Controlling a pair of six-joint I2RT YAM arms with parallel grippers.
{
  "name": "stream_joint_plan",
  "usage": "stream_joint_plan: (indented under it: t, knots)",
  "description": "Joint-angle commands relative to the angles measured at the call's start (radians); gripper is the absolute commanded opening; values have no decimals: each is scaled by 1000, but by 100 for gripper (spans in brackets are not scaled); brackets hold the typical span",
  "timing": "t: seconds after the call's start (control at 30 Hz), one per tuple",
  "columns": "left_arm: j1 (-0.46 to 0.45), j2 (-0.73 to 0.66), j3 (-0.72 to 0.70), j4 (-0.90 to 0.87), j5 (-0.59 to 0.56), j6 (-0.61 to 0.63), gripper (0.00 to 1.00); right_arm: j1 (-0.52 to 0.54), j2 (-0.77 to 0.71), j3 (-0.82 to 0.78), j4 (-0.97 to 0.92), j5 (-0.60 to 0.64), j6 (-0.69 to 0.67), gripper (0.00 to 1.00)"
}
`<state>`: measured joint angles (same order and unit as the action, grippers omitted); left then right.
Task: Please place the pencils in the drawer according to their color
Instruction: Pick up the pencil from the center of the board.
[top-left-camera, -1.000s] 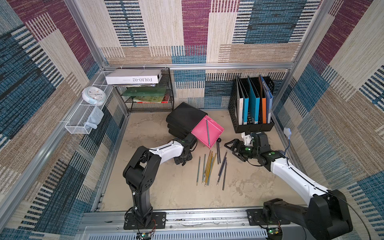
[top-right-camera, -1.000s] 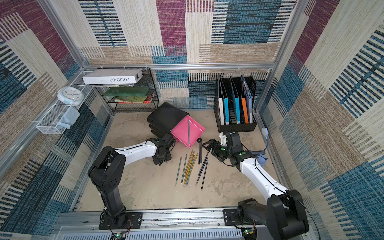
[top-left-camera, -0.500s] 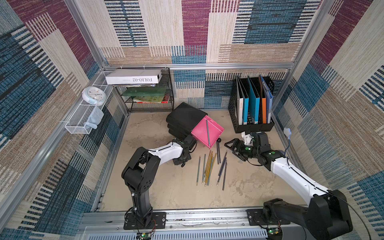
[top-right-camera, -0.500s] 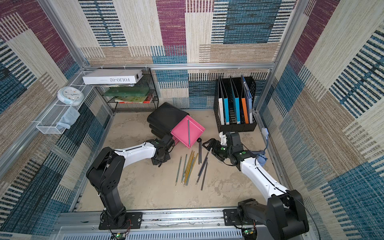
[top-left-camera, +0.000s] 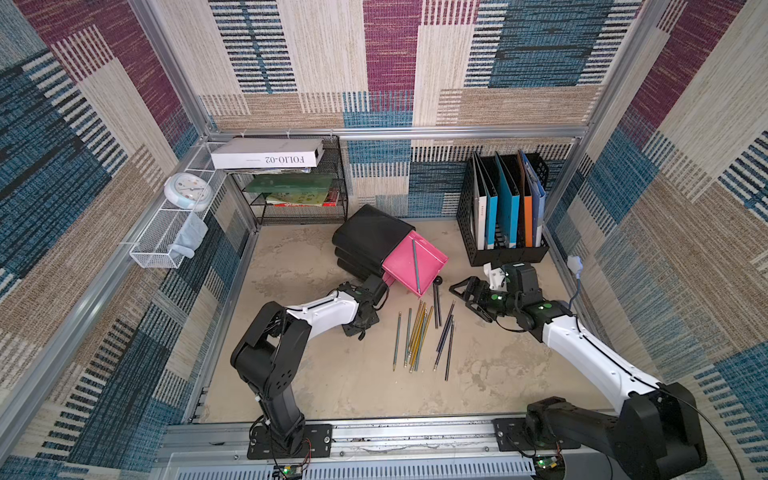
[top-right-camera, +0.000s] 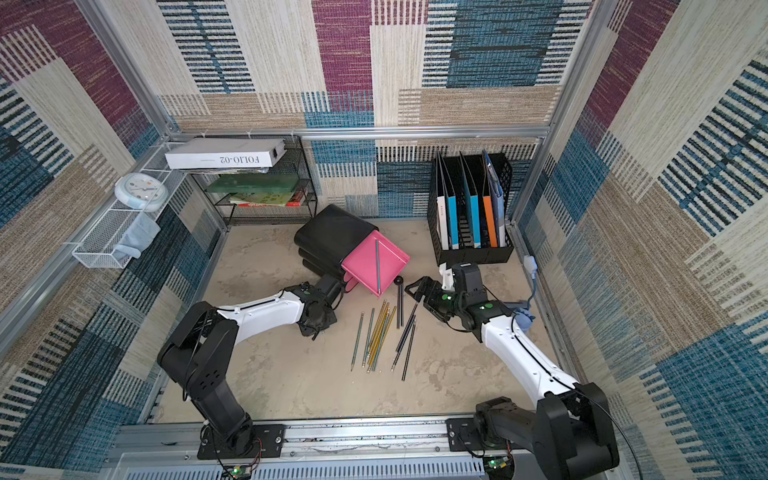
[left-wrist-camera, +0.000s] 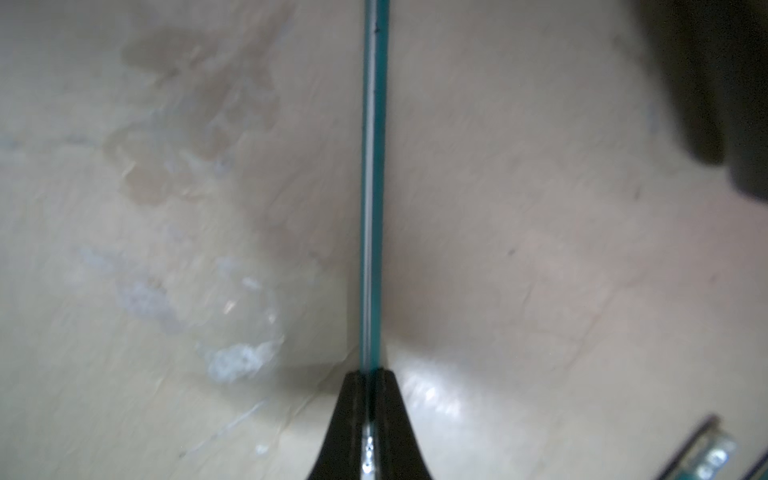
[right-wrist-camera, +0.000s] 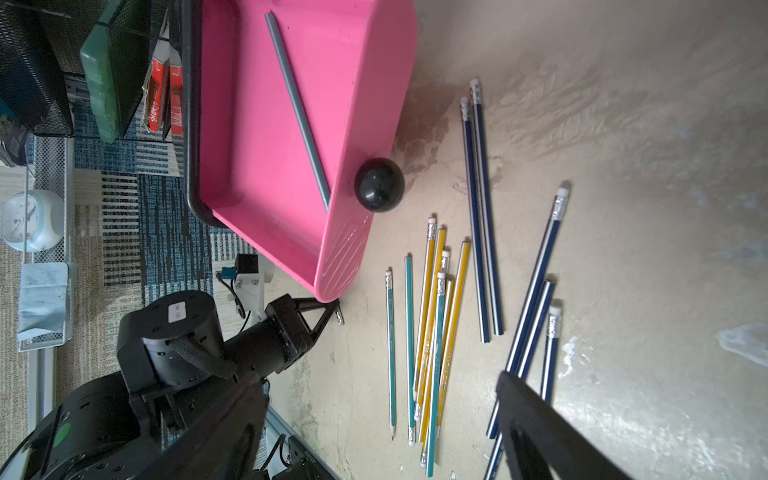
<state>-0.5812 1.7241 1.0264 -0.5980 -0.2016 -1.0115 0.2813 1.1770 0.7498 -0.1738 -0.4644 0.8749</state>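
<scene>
The pencils (top-left-camera: 419, 332) lie loose on the floor in both top views: teal (right-wrist-camera: 390, 340), yellow (right-wrist-camera: 428, 311) and navy (right-wrist-camera: 482, 216). The pink drawer (top-left-camera: 432, 266) stands pulled out of a black cabinet (top-left-camera: 370, 237), with one grey-teal pencil (top-left-camera: 415, 266) lying in it. My left gripper (left-wrist-camera: 371, 374) is low by the drawer's near corner (top-left-camera: 383, 291), shut on a teal pencil (left-wrist-camera: 372, 187) that runs along the floor. Its far part is hidden by the gripper and arm in the top views. My right gripper (top-left-camera: 467, 297) hangs open to the right of the pile, holding nothing.
A black file rack (top-left-camera: 505, 212) with folders stands behind the right arm. At the back left there is a wire shelf (top-left-camera: 299, 199) with books and a white box. A white wall basket (top-left-camera: 166, 232) holds a clock. A black knob (right-wrist-camera: 379, 183) sticks out of the drawer's front.
The left gripper's jaws have shut on the teal pencil by the drawer. The left arm shifted only slightly. The right arm has not moved.
</scene>
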Motion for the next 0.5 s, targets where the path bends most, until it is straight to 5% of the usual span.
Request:
stream_joint_plan:
  t: [0.0,0.47]
  knots:
    - [0,-64,-17,-51,18,-11,0,1,-2,13,0,6,-9,90]
    - [-2,-320,-71,-130,-12,49,0,2,1,30,9,-3,-2,90]
